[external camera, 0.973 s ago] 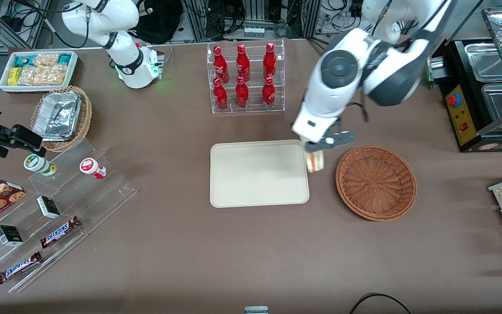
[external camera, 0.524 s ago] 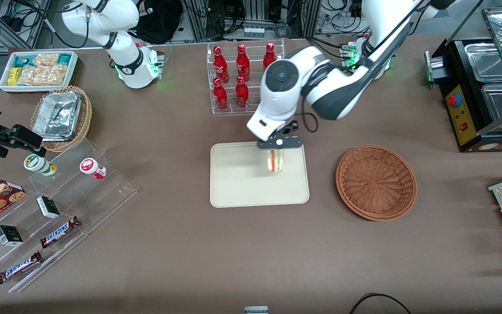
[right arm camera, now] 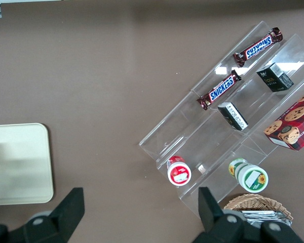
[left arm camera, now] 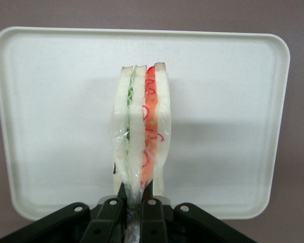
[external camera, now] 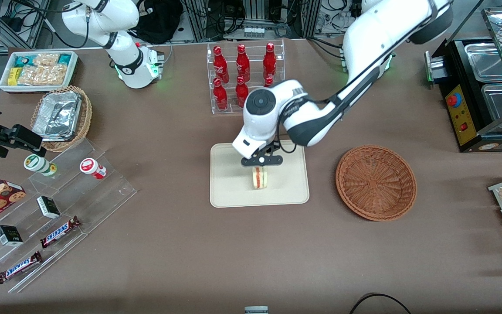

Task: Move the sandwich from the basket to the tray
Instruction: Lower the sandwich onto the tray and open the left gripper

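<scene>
We are holding the sandwich (external camera: 259, 177) pinched in our gripper (external camera: 261, 162), over the middle of the tray (external camera: 229, 192). The basket (external camera: 376, 182) is lying empty, so what is remaining is lowering and releasing it.

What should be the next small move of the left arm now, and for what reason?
Probably lower a little and then open the pincer. It is shut on the sandwich, which hangs over the middle of the tray, and the basket is already empty. Whether the sandwich touches the tray yet I cannot tell, so a gentle descent before release seems safest.
</scene>
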Motion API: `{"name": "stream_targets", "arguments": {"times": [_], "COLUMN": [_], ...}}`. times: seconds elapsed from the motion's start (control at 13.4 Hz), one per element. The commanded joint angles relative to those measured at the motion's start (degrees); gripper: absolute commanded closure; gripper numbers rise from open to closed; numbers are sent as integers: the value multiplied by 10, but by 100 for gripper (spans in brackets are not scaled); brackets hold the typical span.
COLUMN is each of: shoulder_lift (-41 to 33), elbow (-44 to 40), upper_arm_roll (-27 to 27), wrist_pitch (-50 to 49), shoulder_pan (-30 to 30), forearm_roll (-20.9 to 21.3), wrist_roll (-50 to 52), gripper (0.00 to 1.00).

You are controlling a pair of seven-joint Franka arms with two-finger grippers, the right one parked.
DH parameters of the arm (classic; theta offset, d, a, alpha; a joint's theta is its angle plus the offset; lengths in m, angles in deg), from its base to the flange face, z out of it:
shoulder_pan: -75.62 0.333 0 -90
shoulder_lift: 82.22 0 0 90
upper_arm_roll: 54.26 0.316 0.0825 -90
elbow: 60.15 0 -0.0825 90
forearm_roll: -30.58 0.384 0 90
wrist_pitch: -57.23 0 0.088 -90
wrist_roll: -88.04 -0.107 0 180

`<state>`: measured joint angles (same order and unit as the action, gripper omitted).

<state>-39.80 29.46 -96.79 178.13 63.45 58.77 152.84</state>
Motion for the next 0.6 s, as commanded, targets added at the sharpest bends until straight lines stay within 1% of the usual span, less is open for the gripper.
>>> {"name": "stream_targets", "arguments": {"times": [0.0,0.15,0.22,0.3,0.37,0.45,0.52], "shoulder_lift": [24,32,35,35,35,34,29], "elbow": [-22,-22,-22,-22,-22,-22,-22], "upper_arm_roll": [33,46,47,47,47,47,47], "wrist_pitch": [8,12,12,12,12,11,8], "shoulder_pan": [-37,-52,-51,-51,-51,-51,-50], "forearm_roll": [18,18,16,14,13,14,13], "wrist_roll": [21,23,23,23,23,23,23], "gripper": [93,91,85,64,24,6,1]}}
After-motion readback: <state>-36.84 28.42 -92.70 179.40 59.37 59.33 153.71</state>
